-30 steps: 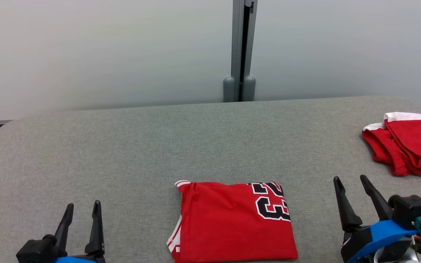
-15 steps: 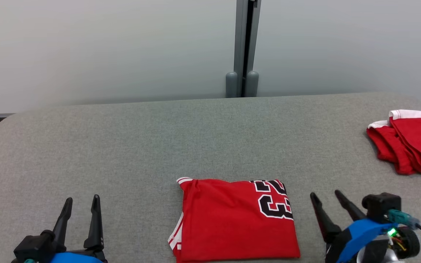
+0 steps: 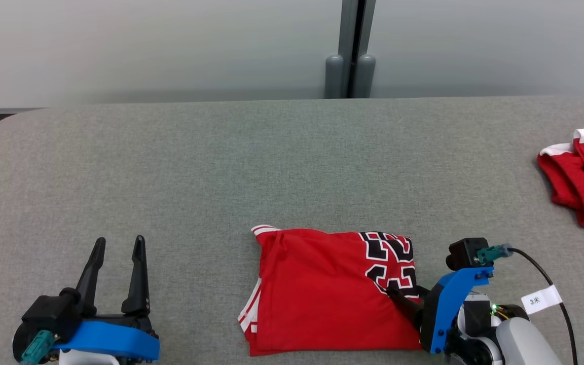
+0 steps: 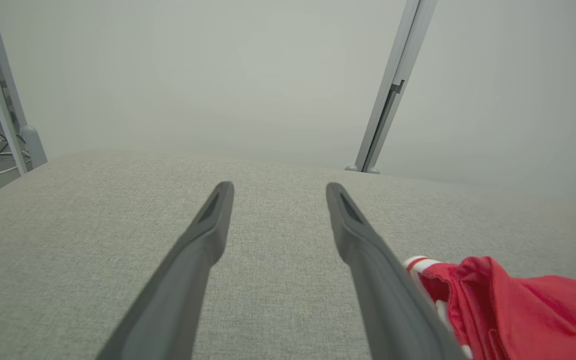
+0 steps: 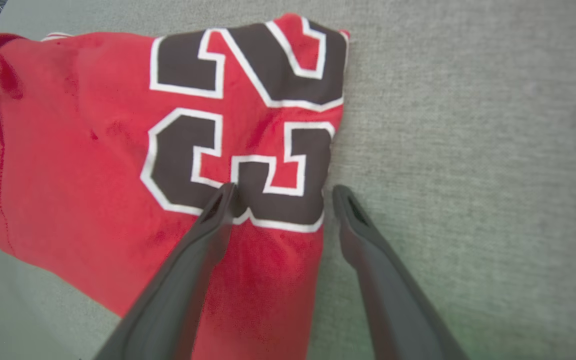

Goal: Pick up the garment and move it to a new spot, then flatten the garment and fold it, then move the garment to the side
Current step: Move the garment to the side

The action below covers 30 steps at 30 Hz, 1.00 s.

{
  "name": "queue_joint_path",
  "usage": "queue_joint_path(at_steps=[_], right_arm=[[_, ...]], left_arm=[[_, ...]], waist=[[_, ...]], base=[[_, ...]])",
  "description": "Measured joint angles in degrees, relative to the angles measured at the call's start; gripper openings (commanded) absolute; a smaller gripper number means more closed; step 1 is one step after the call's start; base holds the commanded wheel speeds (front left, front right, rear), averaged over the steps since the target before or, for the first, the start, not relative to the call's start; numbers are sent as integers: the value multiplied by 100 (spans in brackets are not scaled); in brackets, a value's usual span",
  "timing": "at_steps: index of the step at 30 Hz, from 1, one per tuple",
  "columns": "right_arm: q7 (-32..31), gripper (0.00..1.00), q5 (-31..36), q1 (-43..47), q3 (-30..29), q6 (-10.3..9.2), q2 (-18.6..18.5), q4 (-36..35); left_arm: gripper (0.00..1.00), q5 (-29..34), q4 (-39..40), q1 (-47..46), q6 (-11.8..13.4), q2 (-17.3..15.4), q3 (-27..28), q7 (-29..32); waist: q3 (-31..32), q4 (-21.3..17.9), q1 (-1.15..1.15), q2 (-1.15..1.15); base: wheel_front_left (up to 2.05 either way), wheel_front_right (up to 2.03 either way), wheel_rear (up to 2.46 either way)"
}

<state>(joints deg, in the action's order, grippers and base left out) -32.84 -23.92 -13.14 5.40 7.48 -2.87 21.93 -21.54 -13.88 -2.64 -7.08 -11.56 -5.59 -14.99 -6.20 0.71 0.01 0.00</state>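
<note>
The folded red jersey (image 3: 330, 289) lies at the near middle of the grey counter (image 3: 271, 162). The right tool (image 5: 283, 190), spread, straddles its right edge, one finger over the black number, the other over bare counter. The left tool (image 3: 120, 240) stands spread and empty, well to the left.

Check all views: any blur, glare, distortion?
Head view: even light, no glare on the folded red numbered jersey; left wrist view: crisp, but the grey wall post leans (wide lens); right wrist view: jersey slightly blurred, mostly at the edges.
</note>
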Motion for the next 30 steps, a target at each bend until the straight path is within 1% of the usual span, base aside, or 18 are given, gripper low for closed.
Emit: queue_joint_path(at_steps=[3, 6, 7, 8, 9, 11, 13, 15, 17, 18, 20, 23, 28, 30], right_arm=[[-86, 100, 98, -182, 76, 2, -2, 376], [-193, 100, 104, -337, 200, 1, -47, 566], [-207, 67, 105, -379, 234, 0, -57, 612], [-215, 2, 122, -419, 277, -1, -66, 642], [-211, 0, 160, -446, 332, -9, -76, 649], [-180, 0, 181, -513, 433, -8, -76, 637], [-202, 0, 339, -621, 602, -7, -21, 579], [-296, 0, 542, -837, 757, -7, -34, 472], [-371, 0, 595, -1192, 926, -2, -99, 289], [-420, 0, 610, -1408, 1025, 1, -174, 181], [-512, 0, 344, -1799, 1073, 1, -257, 35], [-776, 0, 245, -2438, 1245, 1, -614, -77], [-1176, 0, -93, -3356, 1191, 1, -937, -249], [-1298, 0, -58, -3691, 1228, 1, -1279, -382]], left_arm=[[100, 3, -22, -77, -1, -7, -67, -1], [100, 3, -40, -148, -2, -16, -97, -1], [100, 3, -53, -151, -3, -20, -105, -1], [100, 3, -58, -157, -3, -22, -112, -1], [100, 3, -59, -163, -3, -22, -119, -1], [100, 0, -51, -171, -3, -21, -130, 0], [100, -7, -5, -169, -4, -11, -107, -2], [100, -7, 80, -169, -4, 7, -62, -1], [100, -7, 158, -170, -4, 47, -14, -1], [100, -8, 191, -170, -4, 67, 12, -1], [100, -19, 277, -192, -4, 97, 62, -1], [100, -7, 419, -336, -7, 123, 98, -1], [100, 70, 625, -683, -14, 41, 70, -1], [100, 101, 698, -891, -14, -46, -4, -2]], waist=[[-81, 93, -1, 0], [-134, 166, -1, 0], [-144, 178, -2, 0], [-148, 183, -2, 0], [-150, 181, -2, 0], [-162, 157, -2, 0], [-191, 93, -2, 0], [-240, -13, -1, 0], [-299, -142, -1, 0], [-330, -213, -1, 0], [-416, -363, -1, 0], [-641, -584, -1, 0], [-1209, -1014, 0, 0], [-1464, -1129, 0, 0]], base=[[0, 0, 0], [0, 0, 0], [0, 0, 0], [0, 0, 0], [0, 0, 0], [0, 0, 0], [0, 0, 0], [0, 0, 0], [0, 0, 0], [0, 0, 0], [0, 0, 0], [0, 0, 0], [0, 0, 0], [0, 0, 0]])
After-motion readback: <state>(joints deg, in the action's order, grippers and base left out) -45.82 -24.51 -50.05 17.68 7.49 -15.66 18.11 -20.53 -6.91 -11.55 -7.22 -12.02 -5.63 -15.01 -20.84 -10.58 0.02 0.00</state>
